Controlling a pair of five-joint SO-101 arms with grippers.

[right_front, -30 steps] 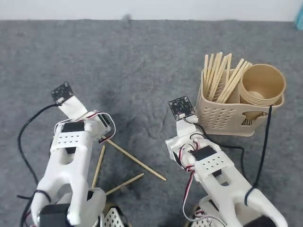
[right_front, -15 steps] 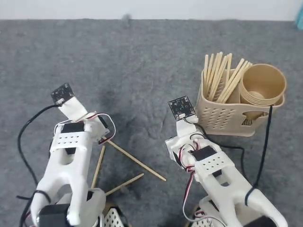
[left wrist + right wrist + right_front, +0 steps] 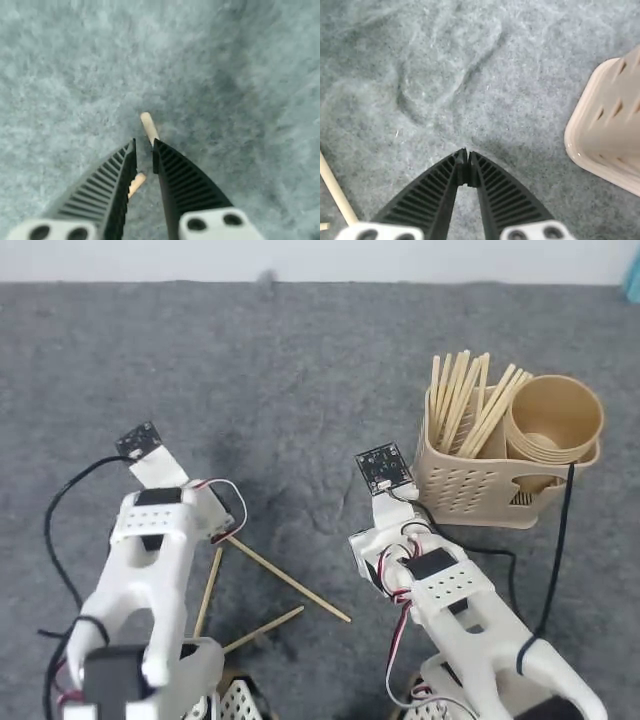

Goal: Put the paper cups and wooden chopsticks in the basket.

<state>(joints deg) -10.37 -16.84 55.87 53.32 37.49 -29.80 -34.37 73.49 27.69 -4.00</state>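
Grey worktop (image 3: 300, 390): left hand (image 3: 143, 145) barely parted, chopstick (image 3: 148, 126) tip just beyond; right hand (image 3: 465, 152) closed, empty, near basket (image 3: 610, 125).

Two white arms (image 3: 150, 570) — black cables (image 3: 50, 540), red-and-white servo wires (image 3: 400, 615), black ribbed tool fingers (image 3: 180, 185).

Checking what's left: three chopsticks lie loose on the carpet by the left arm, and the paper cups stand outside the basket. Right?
Not quite. The paper cups stand inside the basket, not outside it, as the high view shows. The three loose chopsticks by the left arm are right.
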